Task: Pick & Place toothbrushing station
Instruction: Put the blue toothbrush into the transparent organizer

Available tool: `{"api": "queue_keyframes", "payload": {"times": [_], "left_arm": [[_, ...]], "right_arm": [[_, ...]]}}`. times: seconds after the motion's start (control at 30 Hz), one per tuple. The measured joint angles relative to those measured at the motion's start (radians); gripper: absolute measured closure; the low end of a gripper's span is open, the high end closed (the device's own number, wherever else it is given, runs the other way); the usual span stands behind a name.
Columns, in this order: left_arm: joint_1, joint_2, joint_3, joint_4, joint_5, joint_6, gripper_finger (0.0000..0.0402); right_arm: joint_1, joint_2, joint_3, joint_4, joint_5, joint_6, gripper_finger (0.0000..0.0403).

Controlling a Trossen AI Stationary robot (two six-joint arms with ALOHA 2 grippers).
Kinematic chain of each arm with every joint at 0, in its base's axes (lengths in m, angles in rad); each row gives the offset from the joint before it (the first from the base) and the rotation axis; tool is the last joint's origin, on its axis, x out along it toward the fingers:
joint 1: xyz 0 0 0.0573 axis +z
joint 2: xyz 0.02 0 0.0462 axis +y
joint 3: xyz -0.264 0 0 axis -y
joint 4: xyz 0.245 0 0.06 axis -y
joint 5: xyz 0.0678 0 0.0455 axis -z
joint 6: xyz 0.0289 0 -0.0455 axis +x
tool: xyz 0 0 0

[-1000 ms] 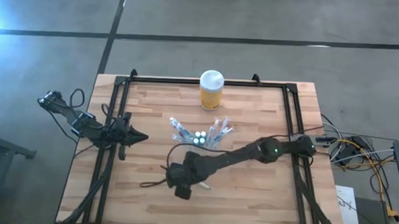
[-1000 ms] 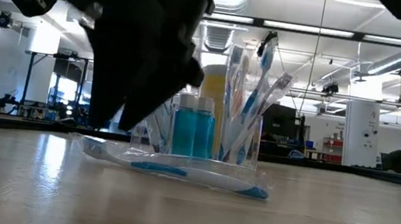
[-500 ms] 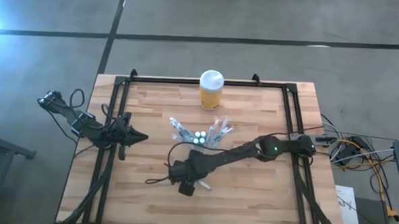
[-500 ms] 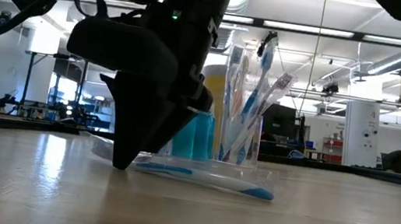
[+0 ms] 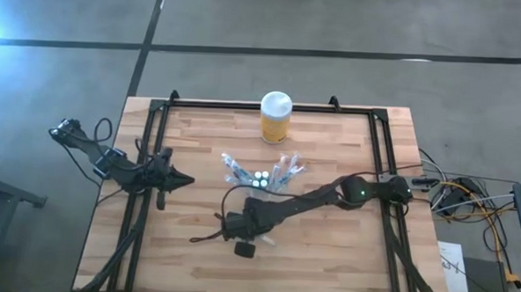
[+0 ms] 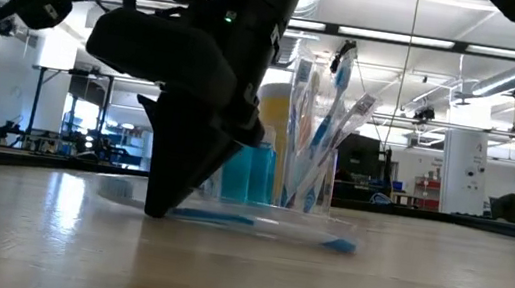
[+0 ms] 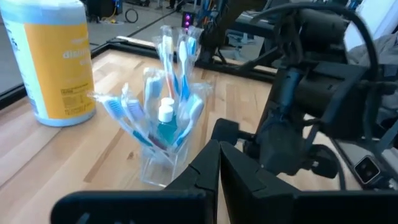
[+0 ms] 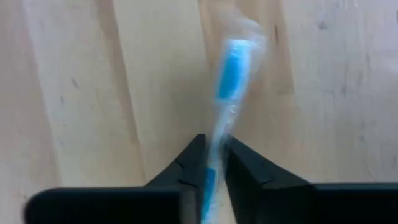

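Toothbrush [image 8: 227, 93] lay flat on the bench [image 5: 326, 254], just in front of the clear holder [image 5: 261, 174], pinched by the right pincer [image 8: 210, 163], whose fingers pressed against its handle. The left pincer [image 5: 181, 179] rested pressed together at the bench's left edge. A yellow jar [image 5: 276, 118] stood behind the holder.

I see a yellow jar [image 5: 275, 118] with a white lid standing upright near the wooden table's [image 5: 194, 258] far edge. Cables [image 5: 470, 197] lie on the floor beside the table.
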Motion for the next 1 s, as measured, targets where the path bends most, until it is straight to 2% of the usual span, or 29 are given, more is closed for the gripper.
{"api": "queue_keyframes", "payload": {"times": [0.1, 0.33, 0.47, 0.57, 0.67, 0.8, 0.9, 1.0], "left_arm": [[0.0, 0.0, -0.006, -0.001, 0.0, -0.001, 0.0385], [0.0, 0.0, -0.006, 0.017, 0.019, -0.009, 0.0385], [0.0, -0.001, -0.006, 0.017, 0.024, -0.009, 0.0385], [0.0, 0.001, -0.006, 0.017, 0.058, -0.009, 0.0385], [0.0, 0.008, -0.012, 0.028, 0.139, 0.0, 0.0385], [-0.001, 0.043, -0.053, 0.16, 0.221, 0.048, 0.0386], [-0.005, 0.081, -0.094, 0.309, 0.225, 0.095, 0.0385], [-0.014, 0.105, -0.109, 0.383, 0.225, 0.142, 0.0374]], "right_arm": [[0.001, -0.001, 0.028, -0.007, 0.003, -0.03, 0.0387], [0.016, -0.03, 0.069, 0.034, 0.023, -0.124, 0.0392], [0.035, -0.099, 0.102, 0.09, 0.033, -0.183, 0.0394], [0.043, -0.154, 0.115, 0.128, 0.052, -0.236, 0.0394], [0.049, -0.194, 0.11, 0.17, 0.083, -0.288, 0.0394], [0.053, -0.254, 0.106, 0.273, 0.091, -0.362, 0.0395], [0.046, -0.284, 0.097, 0.294, 0.092, -0.364, 0.0395], [0.04, -0.294, 0.082, 0.321, 0.103, -0.37, 0.0395]]}}
